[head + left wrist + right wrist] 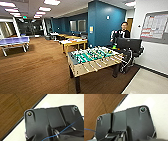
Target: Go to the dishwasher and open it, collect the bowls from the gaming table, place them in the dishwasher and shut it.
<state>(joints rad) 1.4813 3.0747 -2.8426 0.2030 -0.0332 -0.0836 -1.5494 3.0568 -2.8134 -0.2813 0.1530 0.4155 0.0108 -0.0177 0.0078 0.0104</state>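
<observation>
- Brown wood-patterned flooring (37, 70) is seen running through an open office lounge, with a paler floor patch (147, 83) at the near right.
- Ahead, the gaming table (95, 60) is stood just right of centre, its green pitch faced toward the camera; bowls cannot be made out on it.
- A person (122, 32) is seen behind the table, beside a dark monitor (129, 44), presumably for steering.
- Whether the grippers are apart or together cannot be told.
</observation>
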